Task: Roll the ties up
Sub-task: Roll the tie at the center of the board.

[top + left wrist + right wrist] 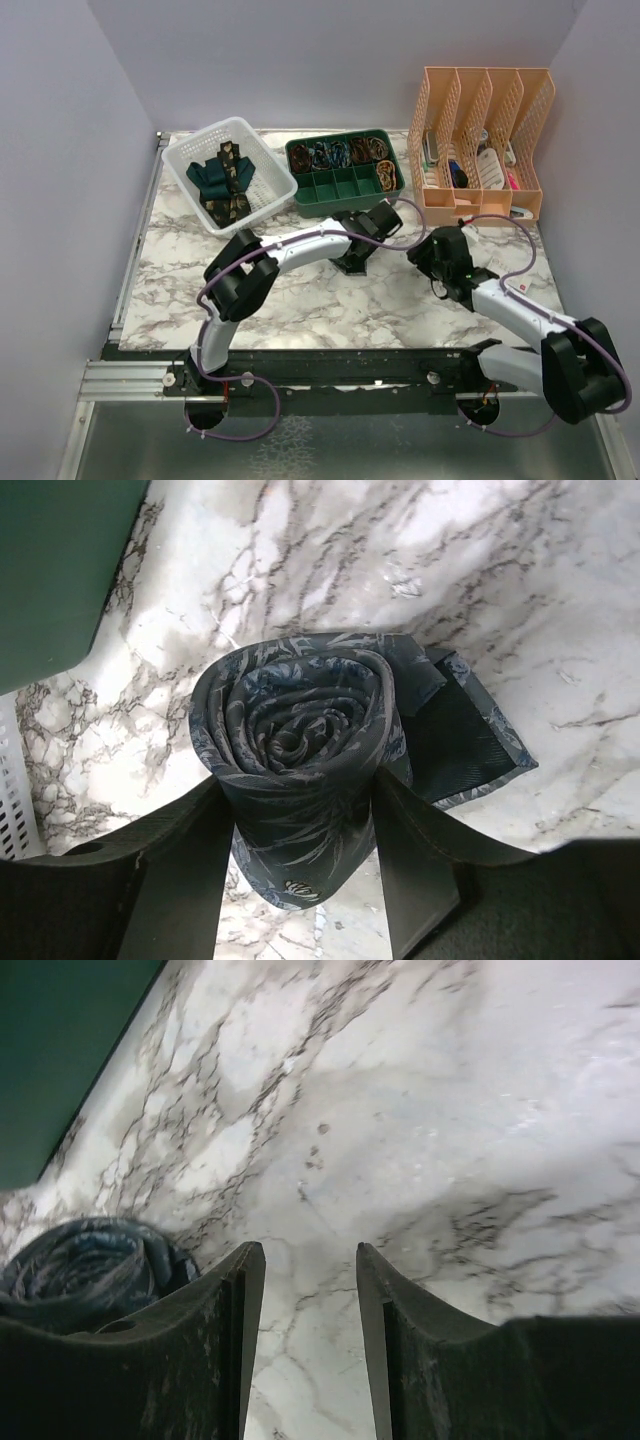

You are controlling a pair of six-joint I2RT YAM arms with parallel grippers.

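Observation:
A blue-grey patterned tie is wound into a tight roll and stands on end on the marble table. Its loose end sticks out to the right. My left gripper is part open around the roll, one finger at each side. From above, this gripper sits just in front of the green tray and hides the roll. My right gripper is open over bare marble with nothing between its fingers. The roll shows to its left. More ties, teal and black-brown with gold, lie in the white basket.
A green compartment tray stands at the back centre with rolled ties in its far row. Its wall rises close to the left gripper. An orange file organizer stands at the back right. My right gripper is beside the left one.

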